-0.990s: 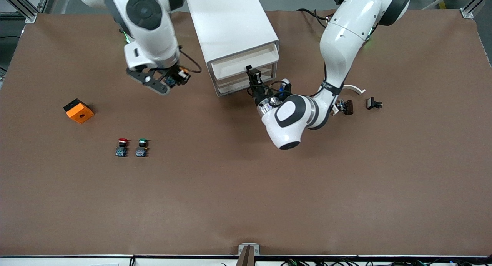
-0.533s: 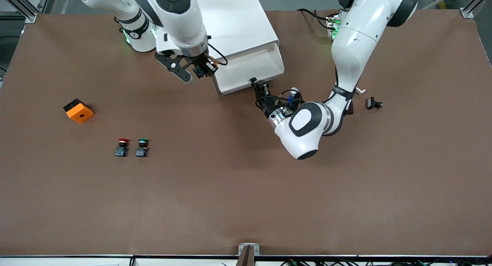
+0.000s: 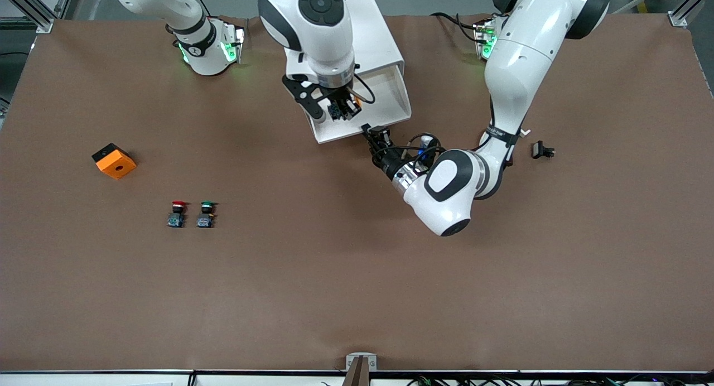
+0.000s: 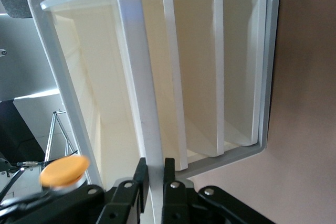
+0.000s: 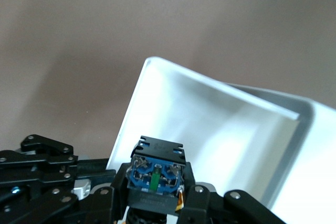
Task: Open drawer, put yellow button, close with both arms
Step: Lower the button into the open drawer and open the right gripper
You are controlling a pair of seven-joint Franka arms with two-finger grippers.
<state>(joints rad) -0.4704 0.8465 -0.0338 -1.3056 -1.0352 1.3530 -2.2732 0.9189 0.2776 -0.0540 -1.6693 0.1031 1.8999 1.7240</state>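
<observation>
I keep the left gripper [image 3: 374, 133] clamped on the drawer [image 3: 385, 104] front; right gripper [image 3: 338, 108], jaws gripping the yellow button [image 5: 157, 173], hovers over the open tray. I'd descend before releasing.

Looked like a robotics lab: two white arms [image 3: 502, 85] bolted to a brown-covered bench [image 3: 357, 274] with aluminium framing [image 3: 33, 9].

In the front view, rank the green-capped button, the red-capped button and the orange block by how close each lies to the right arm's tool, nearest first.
Measured from the right tool, shut on the yellow button over the open top drawer:
1. Green-capped button, on the table nearer the camera.
2. Red-capped button, beside the green one, toward the right arm's end.
3. Orange block, farthest toward that end.
</observation>
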